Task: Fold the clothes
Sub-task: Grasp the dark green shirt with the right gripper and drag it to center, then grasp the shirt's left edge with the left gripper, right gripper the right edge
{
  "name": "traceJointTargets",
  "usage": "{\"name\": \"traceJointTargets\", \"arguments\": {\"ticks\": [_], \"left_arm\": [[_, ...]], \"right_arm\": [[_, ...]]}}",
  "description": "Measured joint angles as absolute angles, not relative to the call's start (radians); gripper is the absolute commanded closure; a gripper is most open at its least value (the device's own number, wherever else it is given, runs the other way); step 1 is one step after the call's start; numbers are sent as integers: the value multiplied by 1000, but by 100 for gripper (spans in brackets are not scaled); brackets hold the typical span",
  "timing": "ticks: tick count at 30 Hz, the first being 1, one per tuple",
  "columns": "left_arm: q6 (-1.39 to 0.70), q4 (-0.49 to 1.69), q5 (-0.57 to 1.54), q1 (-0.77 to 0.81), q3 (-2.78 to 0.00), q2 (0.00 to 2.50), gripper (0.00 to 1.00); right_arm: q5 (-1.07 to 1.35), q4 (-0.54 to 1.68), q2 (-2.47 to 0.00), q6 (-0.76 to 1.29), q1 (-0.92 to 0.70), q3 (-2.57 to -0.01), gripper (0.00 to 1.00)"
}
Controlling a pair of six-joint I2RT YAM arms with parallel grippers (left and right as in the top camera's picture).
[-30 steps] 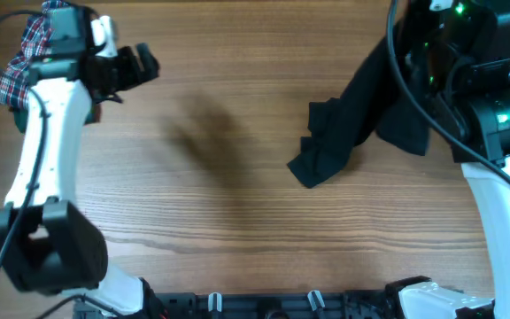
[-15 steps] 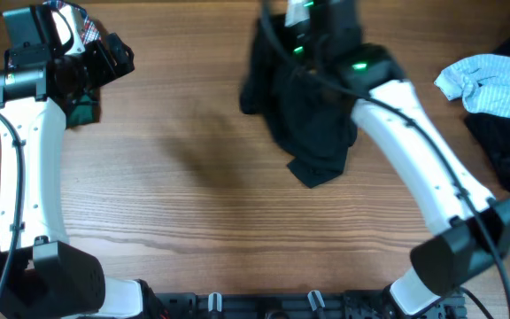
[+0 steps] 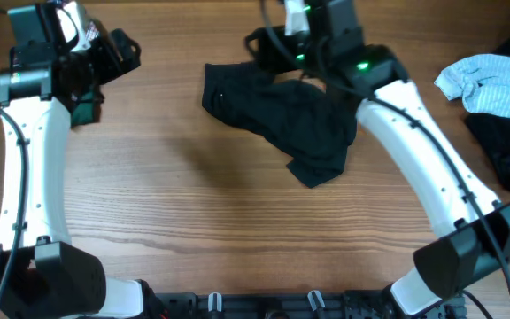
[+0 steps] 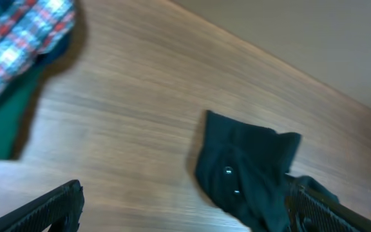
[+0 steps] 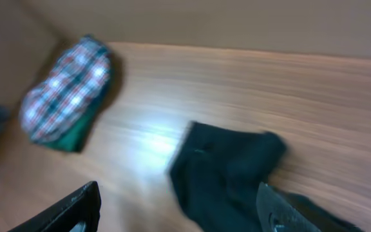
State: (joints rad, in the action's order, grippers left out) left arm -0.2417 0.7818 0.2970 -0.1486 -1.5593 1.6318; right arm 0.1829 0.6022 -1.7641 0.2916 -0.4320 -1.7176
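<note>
The black T-shirt (image 3: 282, 120) lies crumpled at centre (unfolded), a light blue garment (image 3: 485, 78) bunched far right.

The counter (image 3: 193, 204) is smooth, brown-grained wood with a soft sheen where light strikes it. Near its far edge the black T-shirt (image 3: 299, 124) is soft, matt, rumpled cloth. In the far left corner the plaid garment (image 5: 66, 90) is woven cloth over plain green fabric (image 5: 76, 132). The light blue garment (image 3: 485, 80) looks thin and crinkled. The left arm (image 3: 29, 168) and right arm (image 3: 423, 151) have glossy white plastic shells.

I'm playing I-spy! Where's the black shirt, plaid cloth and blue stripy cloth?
black shirt (image 3: 273, 115): overhead view, its middle.
plaid cloth (image 5: 66, 90): right wrist view, its upper left.
blue stripy cloth (image 3: 490, 80): overhead view, upper right.
</note>
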Motion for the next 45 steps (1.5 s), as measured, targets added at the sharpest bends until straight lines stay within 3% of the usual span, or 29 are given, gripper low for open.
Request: {"name": "traceJointTargets", "arguments": {"ticks": [14, 28, 37, 39, 42, 43, 45], "left_arm": [[-159, 474, 201, 222, -1567, 1866, 1], [-68, 184, 153, 317, -1566, 2067, 1], [-27, 182, 128, 390, -1567, 2138, 13], [-27, 186, 124, 391, -1567, 2152, 17], [-23, 189, 118, 391, -1567, 2170, 30], [-21, 190, 116, 391, -1567, 2174, 38], [-19, 191, 115, 391, -1567, 2180, 65]], "right_arm": [[145, 822, -1761, 314, -109, -1718, 21], [145, 878, -1761, 314, -78, -1718, 21], [141, 879, -1761, 314, -78, -1718, 20], [137, 879, -1761, 314, -78, -1718, 20], [136, 878, -1761, 314, -78, -1718, 20], [134, 878, -1761, 314, -78, -1718, 20], [130, 878, -1761, 314, -78, -1718, 20]]}}
